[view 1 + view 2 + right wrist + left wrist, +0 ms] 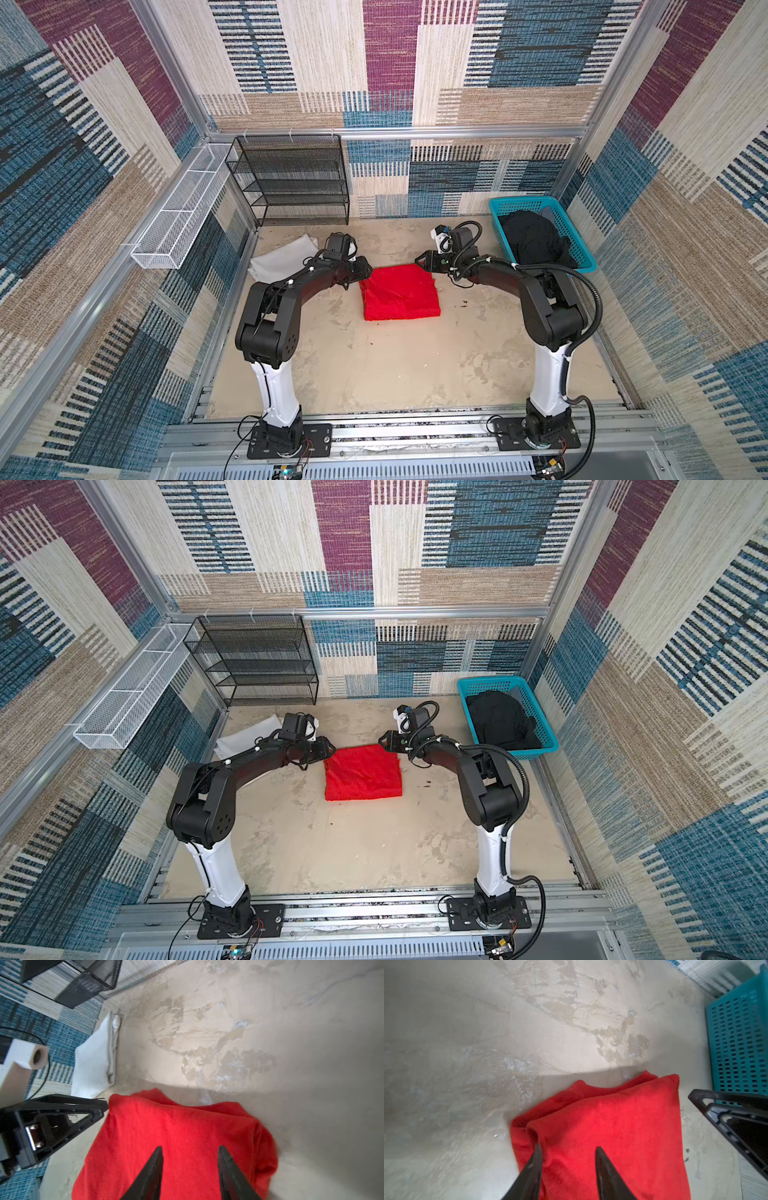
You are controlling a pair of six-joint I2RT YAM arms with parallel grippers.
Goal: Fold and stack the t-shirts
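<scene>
Hovering over the folded red shirt [401, 295], we are holding our left gripper [568, 1148] open, its two fingers apart with only red cloth lying below the gap. One fingertip is sitting right at a raised fold on the shirt's edge; we cannot tell whether it is touching. Our right gripper [190, 1147] is also standing open above the same shirt, gripping nothing. The two grippers are facing each other across the shirt's far edge, so the shirt is lying flat on the table [395, 365] beneath and between them. The white shirt [278, 257] is lying folded just behind the left gripper. The black shirt [536, 243] is sitting bunched in the teal basket [523, 202], behind the right gripper.
</scene>
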